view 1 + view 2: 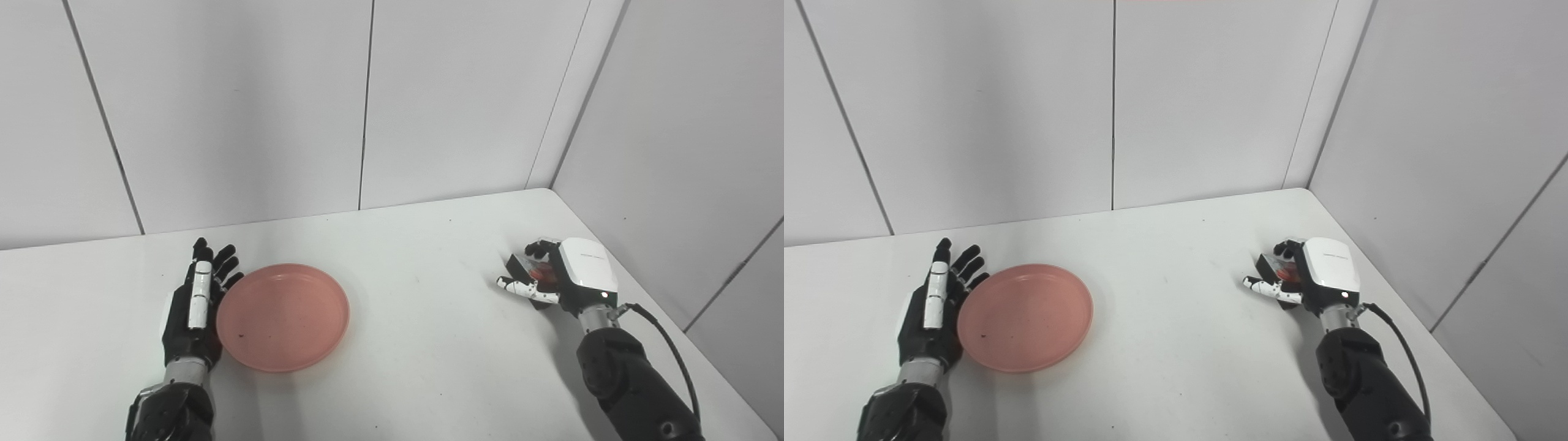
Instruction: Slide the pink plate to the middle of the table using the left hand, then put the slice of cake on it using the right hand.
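A pink plate lies flat on the white table, left of the middle and toward the near edge. It holds nothing but a few dark specks on its inner surface. The left hand stands just beside the plate's left rim, on edge with its fingers straight, spread a little and pointing toward the far wall; it holds nothing, and the palm side looks to be against the rim, though actual contact cannot be made out. Its dark forearm comes in from the near left corner. Well apart from the plate, at the right side of the table near the corner where the walls meet, the right hand rests low over the surface with its white back facing up and to the right. Its fingers curl round the cake, of which only a dark side and a red patch show between fingers and palm; the thumb sticks out to the left below it. The hand is closed on the slice, which appears to sit at or just above the tabletop. A black cable loops from the right wrist down along the forearm.
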Available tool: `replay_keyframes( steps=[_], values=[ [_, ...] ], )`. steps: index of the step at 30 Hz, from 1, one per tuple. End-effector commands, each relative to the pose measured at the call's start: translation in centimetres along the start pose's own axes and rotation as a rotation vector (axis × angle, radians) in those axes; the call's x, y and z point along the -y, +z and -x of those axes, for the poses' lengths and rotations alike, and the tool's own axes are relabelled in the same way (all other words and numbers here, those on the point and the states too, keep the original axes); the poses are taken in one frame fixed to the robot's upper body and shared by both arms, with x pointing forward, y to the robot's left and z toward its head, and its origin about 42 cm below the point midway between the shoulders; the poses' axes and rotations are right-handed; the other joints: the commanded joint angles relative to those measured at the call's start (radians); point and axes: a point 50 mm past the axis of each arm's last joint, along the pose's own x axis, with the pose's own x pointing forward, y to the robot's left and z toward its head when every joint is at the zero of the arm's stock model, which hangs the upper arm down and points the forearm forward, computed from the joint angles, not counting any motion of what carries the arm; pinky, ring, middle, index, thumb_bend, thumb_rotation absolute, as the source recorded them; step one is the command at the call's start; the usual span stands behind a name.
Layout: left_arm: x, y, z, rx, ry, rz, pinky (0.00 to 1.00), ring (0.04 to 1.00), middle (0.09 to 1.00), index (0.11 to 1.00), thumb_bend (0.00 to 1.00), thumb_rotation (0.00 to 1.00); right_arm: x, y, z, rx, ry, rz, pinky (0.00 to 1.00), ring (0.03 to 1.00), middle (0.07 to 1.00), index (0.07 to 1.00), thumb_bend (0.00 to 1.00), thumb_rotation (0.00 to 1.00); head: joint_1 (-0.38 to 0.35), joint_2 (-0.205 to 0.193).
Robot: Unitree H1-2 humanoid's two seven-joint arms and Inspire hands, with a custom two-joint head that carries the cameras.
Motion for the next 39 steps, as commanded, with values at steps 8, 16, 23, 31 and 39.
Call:
replay_keyframes(
  steps=[8,16,23,31,39],
  values=[
    [-0.6,-1.4,0.8,-0.074,0.024,-0.005,0.84,0.894,0.876,1.000,0.67,0.82,0.8,-1.0,0.0,0.088,-0.081,-0.010,0.19,0.233,0.306,0.338,0.65,0.39,0.004,0.008],
    [-0.6,-1.3,0.8,-0.076,0.018,-0.008,0.85,0.901,0.883,1.000,0.67,0.83,0.5,-1.1,0.3,0.062,-0.060,0.026,0.19,0.243,0.316,0.342,0.67,0.43,0.005,0.014],
    [-0.7,-1.5,0.8,-0.085,0.024,-0.005,0.83,0.891,0.869,1.000,0.68,0.82,0.4,-0.9,0.5,0.051,-0.057,0.010,0.18,0.225,0.297,0.326,0.68,0.41,0.008,0.017],
    [-0.5,-1.4,0.8,-0.085,0.022,-0.011,0.84,0.893,0.868,1.000,0.66,0.83,0.8,-0.6,0.2,0.087,-0.101,-0.011,0.18,0.220,0.285,0.317,0.60,0.30,0.010,0.016],
    [-0.3,-1.5,0.8,-0.090,0.023,-0.005,0.84,0.892,0.866,1.000,0.66,0.83,4.5,2.7,-1.0,0.169,-0.190,-0.053,0.14,0.182,0.250,0.284,0.59,0.20,0.021,0.017]
  ],
)
